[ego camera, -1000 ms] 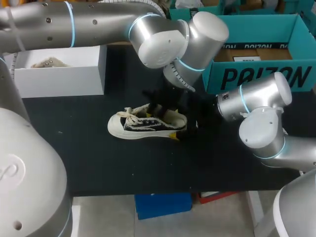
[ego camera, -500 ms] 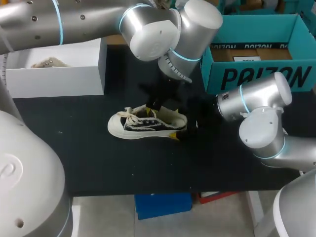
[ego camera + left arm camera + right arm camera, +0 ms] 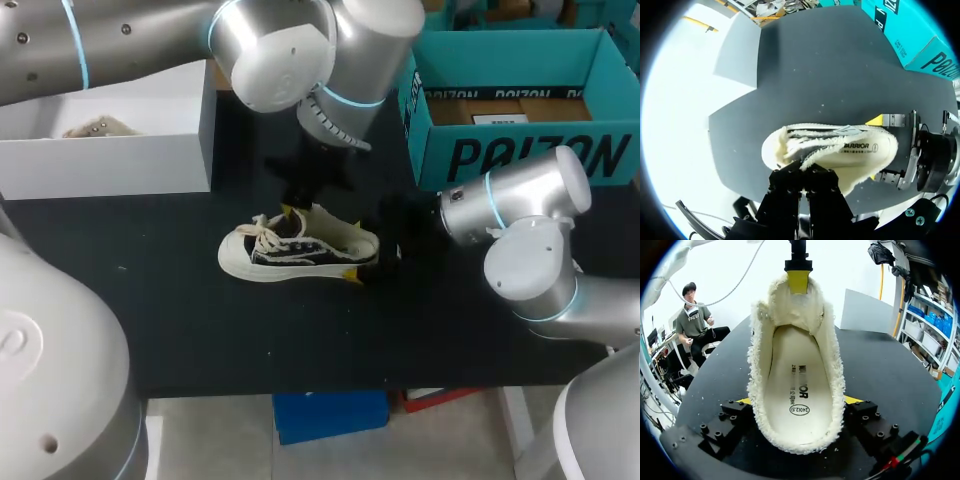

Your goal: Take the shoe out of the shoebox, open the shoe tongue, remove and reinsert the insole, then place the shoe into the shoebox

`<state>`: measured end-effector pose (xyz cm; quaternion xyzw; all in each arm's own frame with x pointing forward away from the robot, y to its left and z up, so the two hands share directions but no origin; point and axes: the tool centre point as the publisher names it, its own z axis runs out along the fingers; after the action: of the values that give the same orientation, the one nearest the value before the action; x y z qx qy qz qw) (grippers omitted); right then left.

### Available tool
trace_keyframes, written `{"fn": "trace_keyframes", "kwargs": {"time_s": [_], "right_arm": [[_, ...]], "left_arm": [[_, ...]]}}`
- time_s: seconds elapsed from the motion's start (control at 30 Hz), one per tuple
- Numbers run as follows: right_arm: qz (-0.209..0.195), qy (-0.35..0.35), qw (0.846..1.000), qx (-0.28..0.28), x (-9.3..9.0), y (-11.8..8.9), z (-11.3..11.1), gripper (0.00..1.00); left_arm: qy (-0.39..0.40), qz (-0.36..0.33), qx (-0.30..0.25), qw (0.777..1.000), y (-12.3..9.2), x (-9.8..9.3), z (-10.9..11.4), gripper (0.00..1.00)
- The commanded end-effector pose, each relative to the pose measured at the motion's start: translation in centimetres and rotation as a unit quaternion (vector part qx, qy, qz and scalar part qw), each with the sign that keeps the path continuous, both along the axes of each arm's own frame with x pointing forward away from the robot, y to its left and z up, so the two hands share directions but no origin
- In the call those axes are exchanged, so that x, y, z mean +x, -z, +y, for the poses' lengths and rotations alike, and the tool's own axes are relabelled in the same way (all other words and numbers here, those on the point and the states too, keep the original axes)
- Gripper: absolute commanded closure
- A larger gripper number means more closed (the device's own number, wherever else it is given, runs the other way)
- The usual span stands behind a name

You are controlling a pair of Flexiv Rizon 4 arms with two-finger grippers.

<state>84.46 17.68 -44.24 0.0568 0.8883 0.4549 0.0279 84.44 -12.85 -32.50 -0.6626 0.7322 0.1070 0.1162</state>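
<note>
My right gripper has the shoe by the heel. Its two fingers stand wide apart, one pressed against each side of the heel, so the shoe is clamped between them. The yellow tips sit low against the sole edge on both sides.

My left gripper is rising at the front of the shoe's opening. Its fingers are drawn almost together and pinch the fleecy tongue at its top edge. In the right wrist view one of its yellow tips shows against the tongue, which stands up and away from the opening.

The shoe stands upright on its sole near the middle of the black table, toe to the left and heel to the right. It has a white sole, dark sides and pale laces. With the tongue lifted, the opening gapes wide and the cream insole lies flat inside, ringed by the woolly lining.

The white shoebox sits at the far left of the table, well apart from the shoe, with another pale shoe lying in it. A teal box stands at the far right, beyond my right arm.
</note>
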Motion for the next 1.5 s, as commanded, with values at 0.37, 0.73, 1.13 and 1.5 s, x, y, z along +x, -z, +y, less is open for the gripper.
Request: {"fn": "trace_keyframes", "kwargs": {"time_s": [0.37, 0.73, 1.13, 1.5], "right_arm": [[0.000, 0.001, 1.000, 0.000, -0.1, 0.3, 0.2, 1.00], [0.000, 0.001, 1.000, 0.000, -0.1, 0.3, 0.2, 1.00], [0.000, 0.001, 1.000, 0.000, -0.1, 0.3, 0.2, 1.00], [0.000, 0.001, 1.000, 0.000, -0.1, 0.3, 0.2, 1.00]], "left_arm": [[-0.019, -0.015, -0.038, 0.999, -0.6, -0.1, 2.6, 1.00], [-0.042, -0.025, -0.061, 0.997, -0.4, -0.7, 4.6, 1.00], [-0.061, -0.022, -0.069, 0.995, 0.9, -1.5, 7.0, 1.00], [-0.080, -0.020, -0.071, 0.994, 3.1, -1.5, 8.2, 1.00]]}}
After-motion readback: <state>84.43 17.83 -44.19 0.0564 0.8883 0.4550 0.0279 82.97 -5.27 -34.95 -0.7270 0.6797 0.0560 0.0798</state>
